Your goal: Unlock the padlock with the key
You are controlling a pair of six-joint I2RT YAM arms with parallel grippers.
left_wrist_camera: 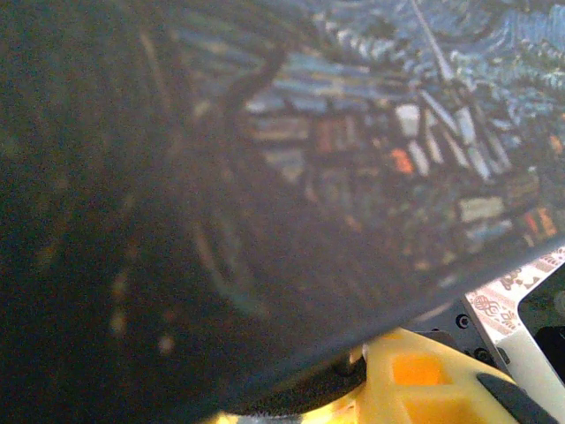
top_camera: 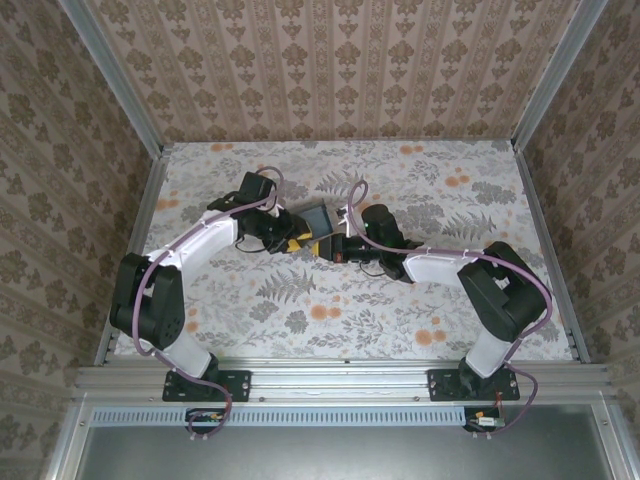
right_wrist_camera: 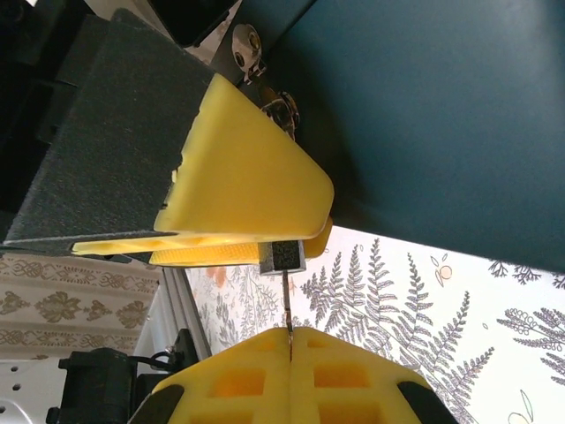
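We see one padlock [top_camera: 318, 219] clamped in the left claw [top_camera: 299, 242], one key [right_wrist_camera: 288, 305] pinched by the closed right claw [right_wrist_camera: 290, 340], a blue-green box right beside them

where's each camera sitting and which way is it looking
Top: fixed above and behind the bases, looking down on the table; both arms show, left claw and right claw meeting at the padlock.
Left wrist: on the left arm, close against the box's printed face; one yellow finger shows below.
Right wrist: on the right arm, looking along its shut fingers pinching the key.
Shared: all three see the box.
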